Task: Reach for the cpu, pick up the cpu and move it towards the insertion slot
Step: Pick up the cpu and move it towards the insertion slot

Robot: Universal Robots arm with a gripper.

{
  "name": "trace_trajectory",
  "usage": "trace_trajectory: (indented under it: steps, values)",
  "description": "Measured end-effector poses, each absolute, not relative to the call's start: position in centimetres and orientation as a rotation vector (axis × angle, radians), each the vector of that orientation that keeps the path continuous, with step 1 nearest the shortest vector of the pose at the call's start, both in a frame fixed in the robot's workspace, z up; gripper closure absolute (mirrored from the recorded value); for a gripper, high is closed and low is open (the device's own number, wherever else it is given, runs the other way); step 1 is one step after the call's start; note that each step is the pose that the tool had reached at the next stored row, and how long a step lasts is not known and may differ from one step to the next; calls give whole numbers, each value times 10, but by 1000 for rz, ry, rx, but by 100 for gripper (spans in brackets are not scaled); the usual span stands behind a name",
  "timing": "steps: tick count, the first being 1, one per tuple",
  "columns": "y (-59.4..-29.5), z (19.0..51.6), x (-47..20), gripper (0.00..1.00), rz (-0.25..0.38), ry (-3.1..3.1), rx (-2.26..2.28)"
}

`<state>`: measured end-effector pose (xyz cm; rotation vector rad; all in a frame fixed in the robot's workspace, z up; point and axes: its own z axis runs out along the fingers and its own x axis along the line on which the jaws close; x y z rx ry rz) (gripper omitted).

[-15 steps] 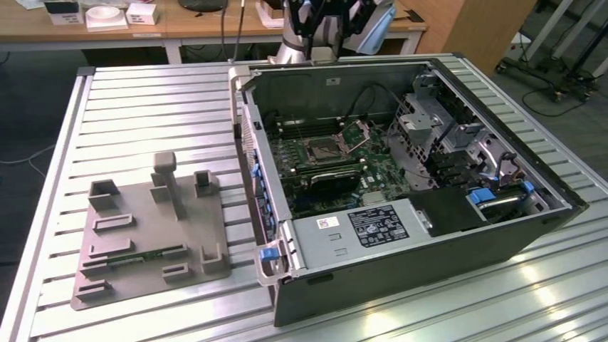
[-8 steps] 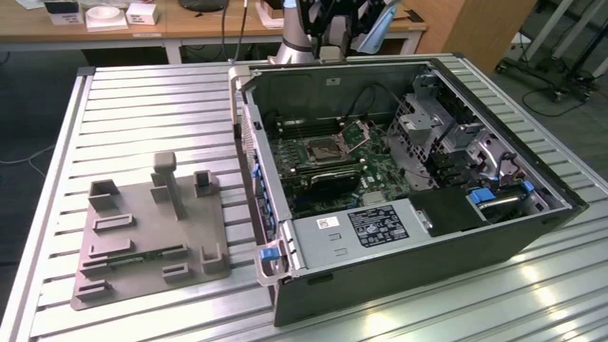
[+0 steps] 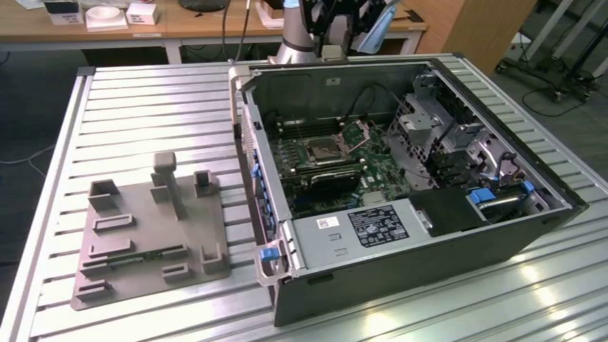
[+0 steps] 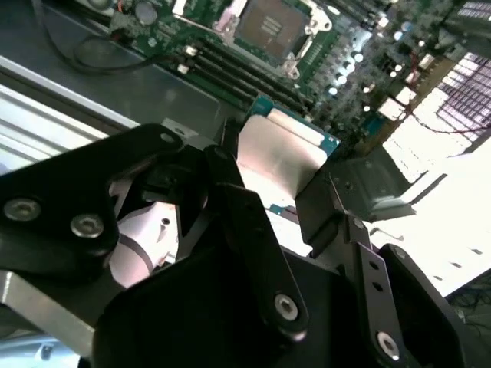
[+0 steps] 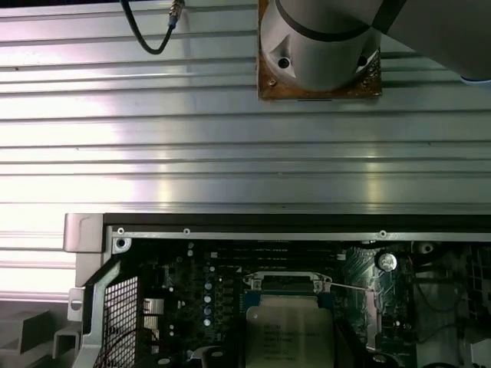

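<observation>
The cpu [image 4: 278,149] is pinched between my end effector's [image 4: 272,195] fingers, held above the motherboard, near the insertion slot [image 4: 270,21].

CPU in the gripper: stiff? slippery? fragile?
The cpu, a thin flat plate pinched by its edges in the gripper, is probably rigid and light. Its smooth metal top suggests slipperiness. Likely fragile if dropped.

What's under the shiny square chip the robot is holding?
In the second wrist view the cpu sits between the black fingers. Beyond it lie the green motherboard and the open insertion slot. The board directly beneath the chip is covered.
</observation>
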<state>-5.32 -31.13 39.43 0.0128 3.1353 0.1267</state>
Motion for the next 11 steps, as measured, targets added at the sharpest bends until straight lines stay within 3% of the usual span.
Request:
trace_trajectory:
  steps: [11]
  values:
    - [-311,393,-51,46,127,3135,13]
